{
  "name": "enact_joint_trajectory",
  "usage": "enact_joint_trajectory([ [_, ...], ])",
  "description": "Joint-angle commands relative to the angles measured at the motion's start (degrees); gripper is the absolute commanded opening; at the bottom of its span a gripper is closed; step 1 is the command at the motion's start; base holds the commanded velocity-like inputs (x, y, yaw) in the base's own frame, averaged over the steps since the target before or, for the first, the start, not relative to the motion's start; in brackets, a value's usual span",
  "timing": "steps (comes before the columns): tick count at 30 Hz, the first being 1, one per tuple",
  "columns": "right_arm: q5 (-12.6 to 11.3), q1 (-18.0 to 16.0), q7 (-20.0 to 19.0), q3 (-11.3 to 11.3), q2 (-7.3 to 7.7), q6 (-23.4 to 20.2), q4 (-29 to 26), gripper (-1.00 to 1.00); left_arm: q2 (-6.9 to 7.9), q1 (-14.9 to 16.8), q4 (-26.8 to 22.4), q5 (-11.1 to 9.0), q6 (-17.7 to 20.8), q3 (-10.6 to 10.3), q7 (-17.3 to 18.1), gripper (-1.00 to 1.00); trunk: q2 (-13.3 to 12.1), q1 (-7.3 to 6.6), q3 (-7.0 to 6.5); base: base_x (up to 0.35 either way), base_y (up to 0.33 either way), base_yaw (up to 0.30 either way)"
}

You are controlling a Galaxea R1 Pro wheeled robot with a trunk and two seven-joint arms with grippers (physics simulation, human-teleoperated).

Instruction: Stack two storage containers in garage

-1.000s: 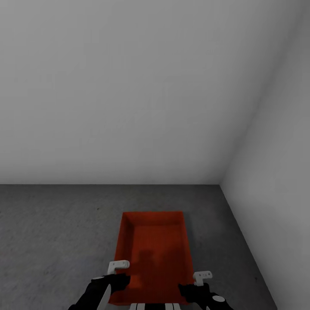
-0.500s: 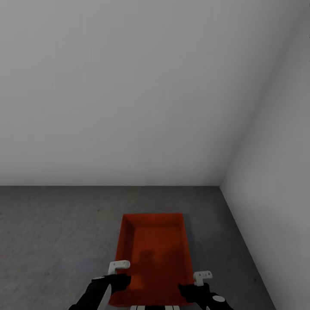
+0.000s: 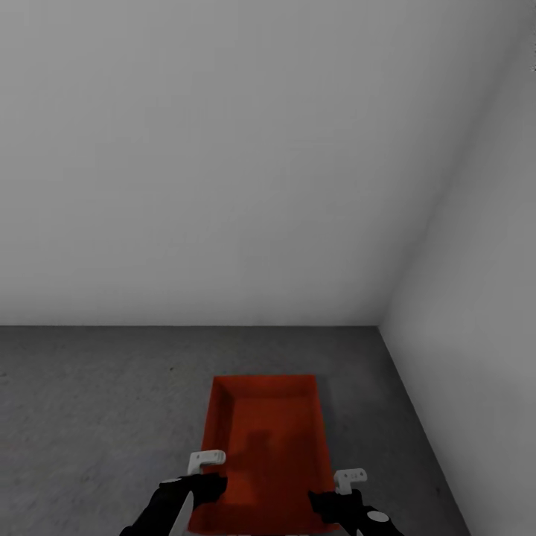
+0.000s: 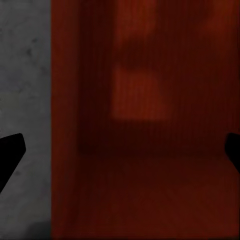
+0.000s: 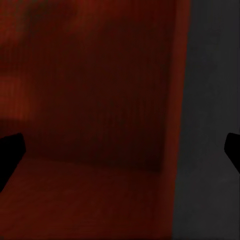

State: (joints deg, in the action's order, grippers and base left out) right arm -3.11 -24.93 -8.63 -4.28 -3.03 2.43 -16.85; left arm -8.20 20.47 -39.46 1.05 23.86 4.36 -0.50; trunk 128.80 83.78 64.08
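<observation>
You are facing a corner of the garage (image 3: pixel 223 164): plain pale walls ahead and to the right, meeting at the far right. Below them runs the dark mottled floor (image 3: pixel 82 417), and on it, near you and centred left to right, sits one storage container (image 3: pixel 272 439), open side up, long axis pointing away from you toward the far wall. It looks level and settled on the concrete, well apart from both walls.

Your left gripper (image 3: pixel 199 484) sits at the container's near left wall, and your right gripper (image 3: pixel 336 497) at its near right wall. In each wrist view the jaws are spread wide, their dark tips at opposite edges of the picture, with a red wall between them and grey concrete to one side. Neither pair holds anything.

The risk is in how you pull away. Each pair of jaws straddles a wall, so lifting at an angle or drawing the arms sideways could catch a rim and drag or tip the box. Raise both arms straight up before moving the base. The second container has to land squarely on this one later, so any skew left now makes that stack harder and more likely to slip.
</observation>
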Motion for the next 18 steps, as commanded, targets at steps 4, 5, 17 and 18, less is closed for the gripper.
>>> enact_joint_trajectory([
  [4, -0.32, -0.03, 0.02, -0.38, 0.04, 0.21, 0.06, 1.0, -0.07, 0.01, -0.1, 0.1, 0.31, 0.21, -0.02, 1.0, -1.6, -0.89, -0.68, 0.0, 0.0, 0.0],
  [5, -0.32, -0.03, 0.02, -0.38, 0.04, 0.21, 0.06, 1.0, -0.07, 0.01, -0.1, 0.1, 0.31, 0.21, -0.02, 1.0, -2.0, -1.11, -0.86, -0.006, 0.0, 0.0],
  [17, -0.32, -0.03, 0.02, -0.38, 0.04, 0.21, 0.06, 1.0, -0.09, 0.01, -0.1, 0.1, 0.24, 0.21, -0.02, 1.0, -6.82, -3.75, -3.02, -0.246, 0.0, 0.0],
  [18, -0.32, -0.03, 0.02, -0.38, 0.04, 0.21, 0.06, 1.0, -0.11, 0.01, -0.1, 0.1, 0.24, 0.21, -0.02, 1.0, -7.22, -3.97, -3.2, -0.332, 0.0, 0.0],
])
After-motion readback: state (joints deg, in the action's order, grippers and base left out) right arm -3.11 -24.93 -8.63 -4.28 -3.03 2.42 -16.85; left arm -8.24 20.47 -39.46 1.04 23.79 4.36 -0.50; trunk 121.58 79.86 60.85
